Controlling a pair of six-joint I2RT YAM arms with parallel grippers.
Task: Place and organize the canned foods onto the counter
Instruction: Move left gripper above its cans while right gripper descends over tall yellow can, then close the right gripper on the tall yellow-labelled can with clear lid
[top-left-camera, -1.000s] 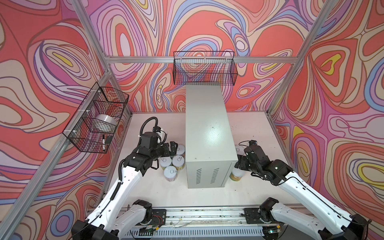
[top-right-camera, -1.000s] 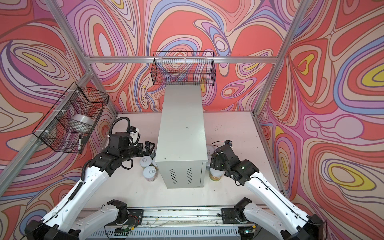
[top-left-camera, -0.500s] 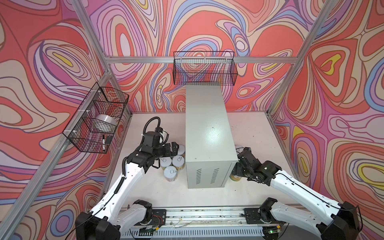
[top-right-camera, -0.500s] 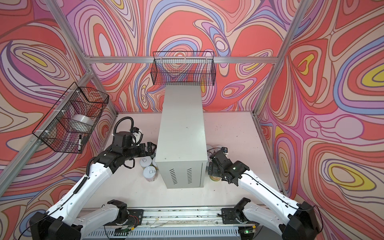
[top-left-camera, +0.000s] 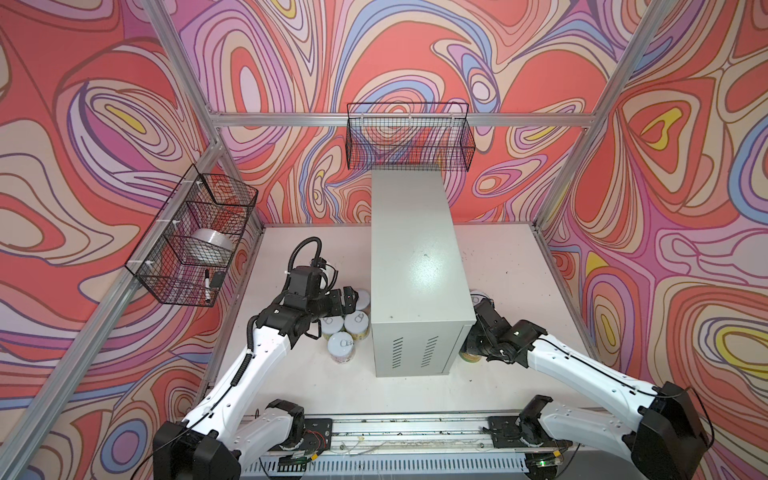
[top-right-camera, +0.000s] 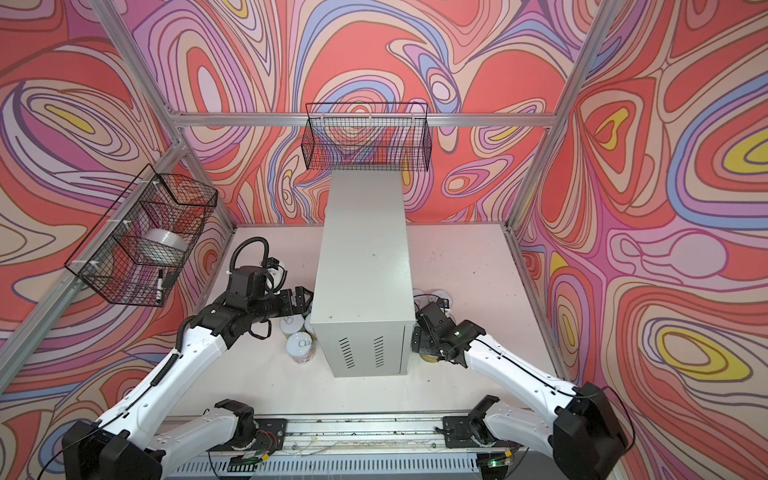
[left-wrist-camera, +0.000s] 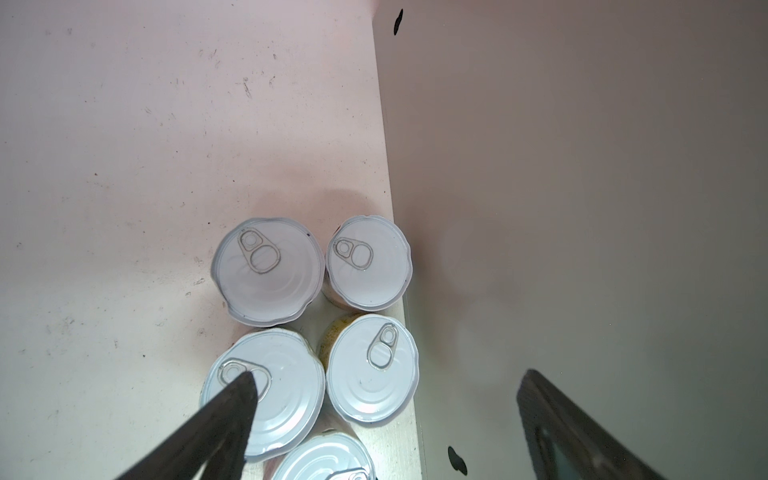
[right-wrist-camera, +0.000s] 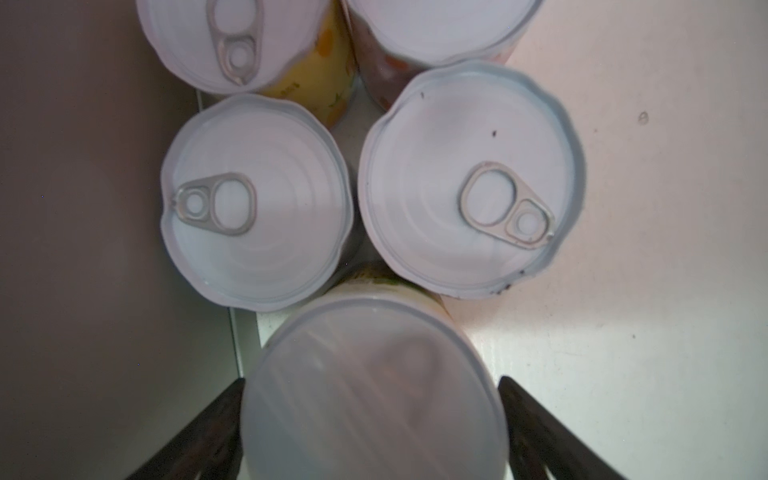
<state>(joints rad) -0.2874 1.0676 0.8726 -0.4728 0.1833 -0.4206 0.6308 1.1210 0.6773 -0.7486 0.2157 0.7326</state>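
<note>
Beside the counter (top-left-camera: 415, 266), right claw (right-wrist-camera: 370, 381) has closed in astride a can (right-wrist-camera: 374, 419) (grip unclear); left claw (left-wrist-camera: 388, 373) hovers apart.

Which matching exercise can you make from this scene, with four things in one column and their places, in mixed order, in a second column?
Things:
1. silver roll
2. black marker
3. counter
4. right gripper

Places:
A. on the table, far end below the back wire basket
B. around a can, right of the counter
C. nearest compartment of the side wire basket
D. middle compartment of the side wire basket

Pairs: 1-D, 2-C, 3-A, 4-B.
</note>
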